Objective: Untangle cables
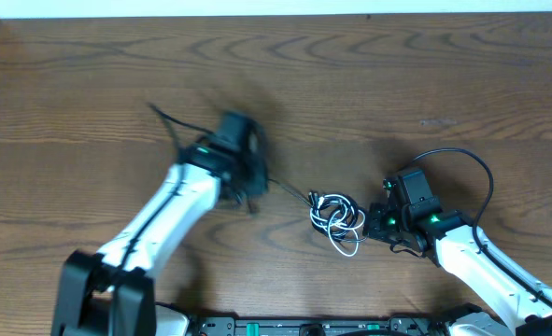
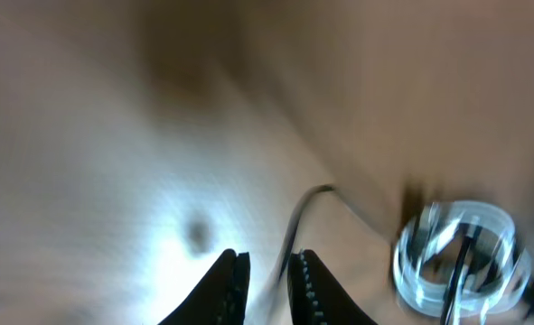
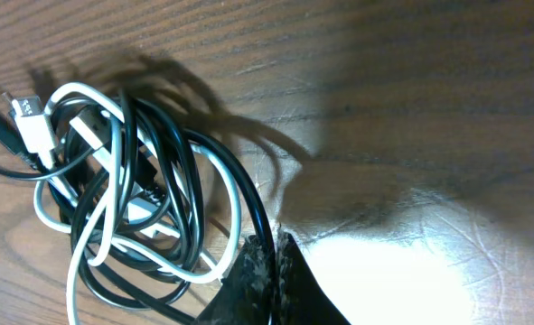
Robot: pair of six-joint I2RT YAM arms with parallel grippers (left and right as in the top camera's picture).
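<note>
A wide brown wooden counter (image 1: 89,84) fills the overhead view. The left arm (image 1: 163,215) reaches in from the lower left and the right arm (image 1: 481,261) from the lower right, both white with black heads.

Between them, right of centre, sits the tangle (image 1: 337,217), a small knot of loops. In it the black cable (image 3: 183,171) and the white cable (image 3: 86,88) weave through each other.

The left gripper (image 2: 268,262), in a blurred view, has its fingers almost together with one black strand between them. That strand runs straight back to the knot, but it is not gripped.

The right gripper (image 3: 268,257) is shut tight at the knot's near edge, seemingly pinching a black loop. A small white plug (image 3: 30,122) lies at the far side.

The step appears to be going back to the knot for a new hold. Next comes a left grip at the knot while the right side holds firm.
</note>
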